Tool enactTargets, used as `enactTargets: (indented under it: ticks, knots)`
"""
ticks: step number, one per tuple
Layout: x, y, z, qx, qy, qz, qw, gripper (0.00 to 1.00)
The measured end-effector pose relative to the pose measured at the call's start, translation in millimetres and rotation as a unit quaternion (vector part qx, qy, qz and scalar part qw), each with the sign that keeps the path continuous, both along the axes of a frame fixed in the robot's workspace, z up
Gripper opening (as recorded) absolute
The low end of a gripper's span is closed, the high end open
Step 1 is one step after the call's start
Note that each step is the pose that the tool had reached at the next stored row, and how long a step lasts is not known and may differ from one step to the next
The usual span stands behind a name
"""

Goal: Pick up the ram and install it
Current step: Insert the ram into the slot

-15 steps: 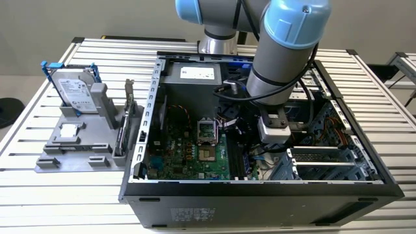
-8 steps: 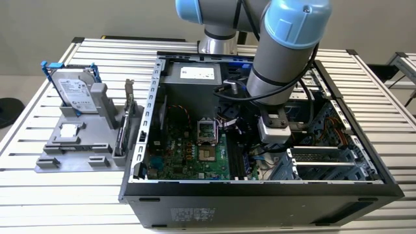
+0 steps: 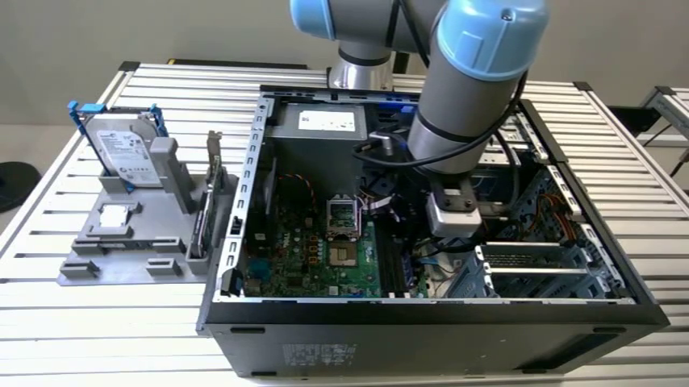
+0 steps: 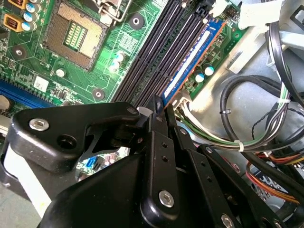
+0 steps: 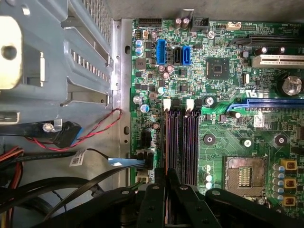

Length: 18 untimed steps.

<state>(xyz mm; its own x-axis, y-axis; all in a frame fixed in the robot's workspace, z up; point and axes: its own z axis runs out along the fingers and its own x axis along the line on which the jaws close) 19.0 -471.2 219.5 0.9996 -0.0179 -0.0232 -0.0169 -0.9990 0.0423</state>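
Gripper fingers pinched nearly together, apparently clamped on the ram, which sits edge-up btwn them. Its long axis runs straight out from the tips, parallel w/ the memory slots, at the outermost slot on the motherboard, cable side

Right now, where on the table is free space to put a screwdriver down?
The slatted metal table is bare in front of the grey plastic parts holder and right of the open black computer case. Inside the case it is crowded: green motherboard, cables, end effector.
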Motion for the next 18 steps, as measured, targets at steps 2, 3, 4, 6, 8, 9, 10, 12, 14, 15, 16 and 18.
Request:
enactTargets:
  ticks: [2,3,4,6,8,9,10,12,14,15,16,18]
  knots:
    - [-0.8,0.0,0.0,0.0000,0.0000,0.000,1.0000,0.00]
    - [-0.8,0.1,-0.2,0.0000,-0.0001,0.000,1.0000,0.00]
    - [-0.8,0.1,-0.5,0.0001,0.0000,0.000,1.0000,0.00]
    - [-0.8,0.1,-1.5,0.0001,0.0000,0.000,1.0000,0.00]
    - [-0.9,0.1,-2.7,0.0000,0.0000,0.000,1.0000,0.00]
    - [-0.8,0.0,-3.2,0.0000,0.0000,0.000,1.0000,0.00]
    - [-0.9,0.0,-3.4,-0.0001,0.0000,0.000,1.0000,0.00]
    - [-0.1,0.0,-3.3,-0.0001,0.0001,0.000,1.0000,0.00]
    - [1.3,0.0,-3.4,0.0000,0.0001,0.000,1.0000,0.00]
    - [1.9,0.1,-3.5,0.0000,0.0001,0.000,1.0000,0.00]
    - [2.0,0.1,-3.5,0.0000,0.0000,0.000,1.0000,0.00]
    - [2.1,0.1,-3.5,0.0000,0.0000,0.000,1.0000,0.00]
